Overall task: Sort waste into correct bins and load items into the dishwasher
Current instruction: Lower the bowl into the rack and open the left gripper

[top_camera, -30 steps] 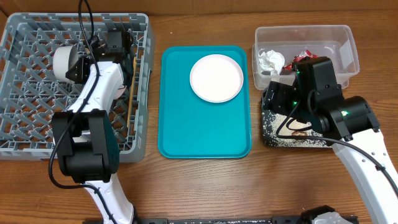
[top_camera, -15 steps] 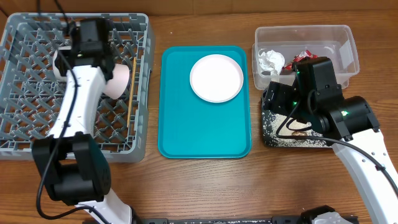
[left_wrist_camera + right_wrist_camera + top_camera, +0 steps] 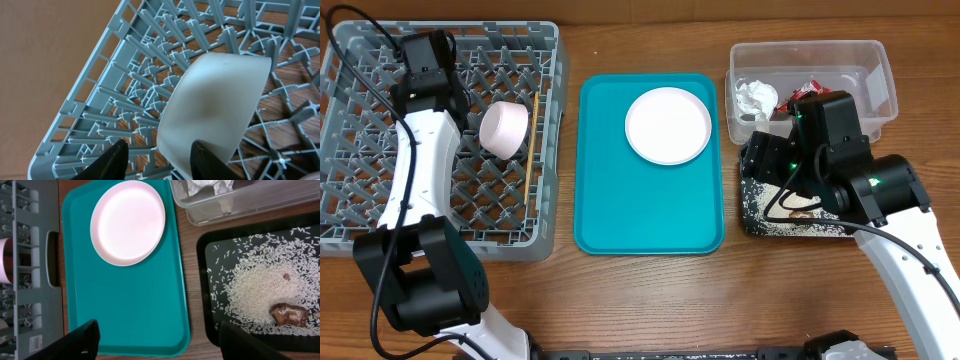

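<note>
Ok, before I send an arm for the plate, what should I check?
1. Left end effector free of the white cup: cannot tell. It is open, but one finger overlaps the cup's edge.
2. Right end effector empty: ok, open with nothing between.
3. White plate reachable: ok, alone on the teal tray.
4. Room in the dish rack: ok, its near rows show only pegs.
5. Waste sorted: ok, paper wad and red wrapper in the clear tub, rice on the black tray.
6. Both chopsticks loaded: cannot tell, only one chopstick shows.
</note>
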Tool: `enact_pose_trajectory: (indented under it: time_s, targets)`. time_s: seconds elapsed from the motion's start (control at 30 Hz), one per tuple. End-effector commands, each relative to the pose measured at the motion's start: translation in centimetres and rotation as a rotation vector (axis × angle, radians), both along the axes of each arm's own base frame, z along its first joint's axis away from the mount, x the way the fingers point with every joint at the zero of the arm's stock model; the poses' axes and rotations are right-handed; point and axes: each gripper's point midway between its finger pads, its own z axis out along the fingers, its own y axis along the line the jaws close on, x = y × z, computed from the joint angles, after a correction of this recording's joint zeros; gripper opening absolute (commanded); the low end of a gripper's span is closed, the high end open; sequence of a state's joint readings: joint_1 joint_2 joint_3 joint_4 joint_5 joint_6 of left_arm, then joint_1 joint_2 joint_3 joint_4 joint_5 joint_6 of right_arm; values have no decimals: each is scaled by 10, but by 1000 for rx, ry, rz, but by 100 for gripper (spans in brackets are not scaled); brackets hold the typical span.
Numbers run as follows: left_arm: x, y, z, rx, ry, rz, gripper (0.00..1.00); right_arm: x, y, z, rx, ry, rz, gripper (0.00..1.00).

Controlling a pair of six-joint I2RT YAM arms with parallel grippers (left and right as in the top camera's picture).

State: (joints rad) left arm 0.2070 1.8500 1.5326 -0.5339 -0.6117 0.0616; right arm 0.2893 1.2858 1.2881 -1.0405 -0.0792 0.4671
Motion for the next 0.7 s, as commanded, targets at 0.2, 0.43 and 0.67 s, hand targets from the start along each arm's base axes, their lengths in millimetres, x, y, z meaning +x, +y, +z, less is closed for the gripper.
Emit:
enact_pose_trajectory:
  time_s: [0.2, 0.43, 0.67]
  targets:
    - [13, -36, 10, -18, -21, -101, 49, 4, 1, 7, 11, -21, -1, 78]
    - [9, -37, 10, -11, -3, -95, 49, 6, 2, 8, 14, -30, -1, 78]
    - [7, -36, 8, -13, 9, -94, 49, 6, 2, 8, 14, -30, -1, 78]
